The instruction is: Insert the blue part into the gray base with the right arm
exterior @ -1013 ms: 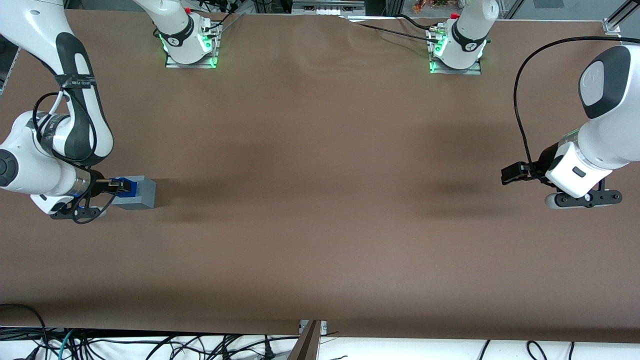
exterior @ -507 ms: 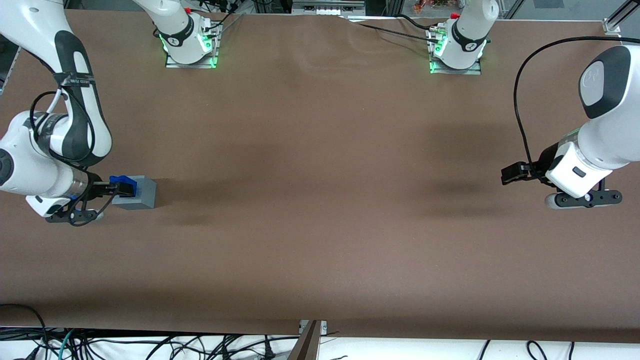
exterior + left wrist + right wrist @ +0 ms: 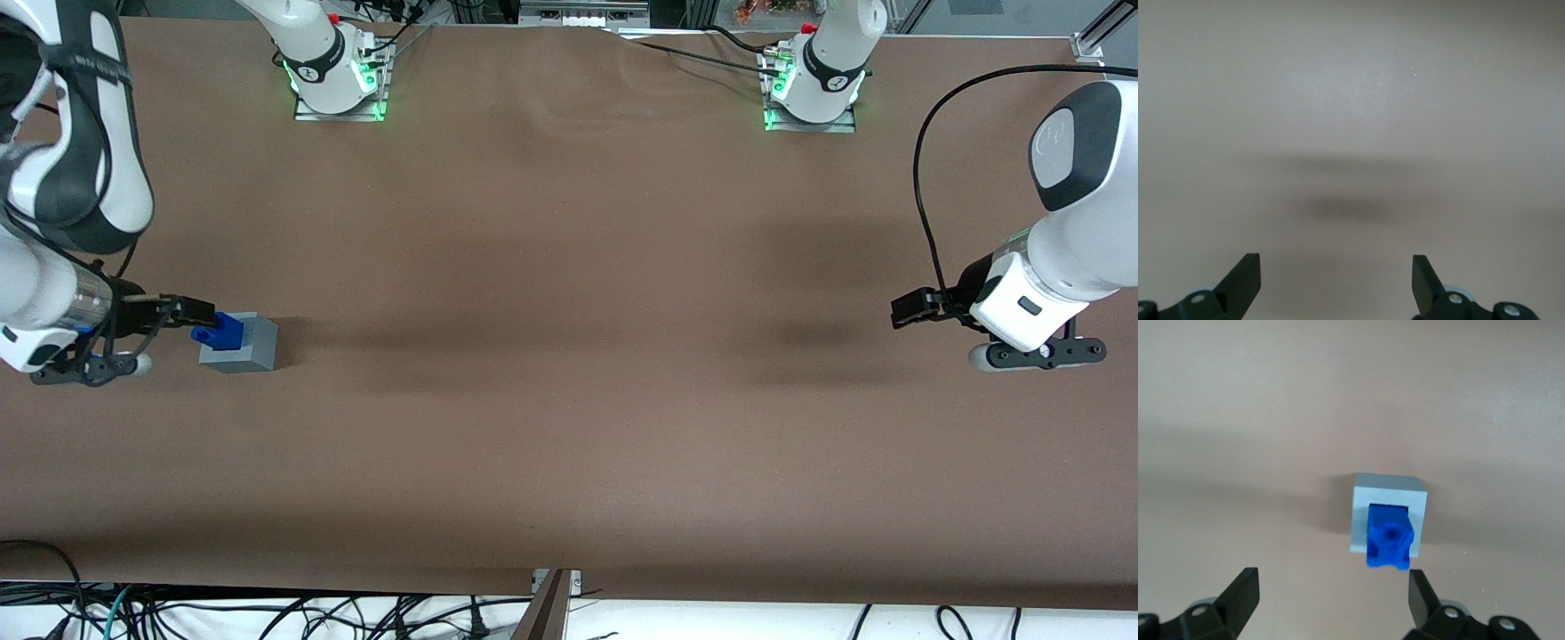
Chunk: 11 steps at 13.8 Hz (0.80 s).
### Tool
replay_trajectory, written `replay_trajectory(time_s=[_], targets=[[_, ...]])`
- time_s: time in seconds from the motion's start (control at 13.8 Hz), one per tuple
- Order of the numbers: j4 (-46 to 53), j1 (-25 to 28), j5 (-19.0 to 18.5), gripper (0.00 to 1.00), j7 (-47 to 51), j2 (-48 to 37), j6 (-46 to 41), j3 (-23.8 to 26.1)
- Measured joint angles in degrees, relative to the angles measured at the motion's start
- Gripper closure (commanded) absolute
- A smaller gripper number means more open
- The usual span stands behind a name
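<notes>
Blue part (image 3: 217,333) is sitting in the gray base (image 3: 241,343) recess, standing upright, knobbed top up, at the working arm's end of the table (image 3: 569,356). Gripper (image 3: 197,312) is hovering above it, fingers spread wide, holding nothing.

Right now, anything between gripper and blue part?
Nothing. The open gripper hangs above the blue part seated in the gray base; right wrist view shows clear space.

blue part (image 3: 216,333) upright in gray base (image 3: 242,345), top protruding
</notes>
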Motion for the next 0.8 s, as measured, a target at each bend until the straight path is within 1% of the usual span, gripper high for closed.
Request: replay_trajectory(time_s=[0.22, 0.43, 0.72, 0.8], targets=[[-1.9, 0.4, 0.0, 0.01, 0.0, -6.6, -3.1, 0.7], [-7.7, 0.5, 0.0, 0.01, 0.9, -13.3, -3.6, 1.9], [-12.9, 0.4, -0.1, 0.01, 1.7, -16.6, -3.1, 2.1], [-13.8, 0.4, -0.6, 0.01, 2.6, -17.3, -3.0, 2.5]])
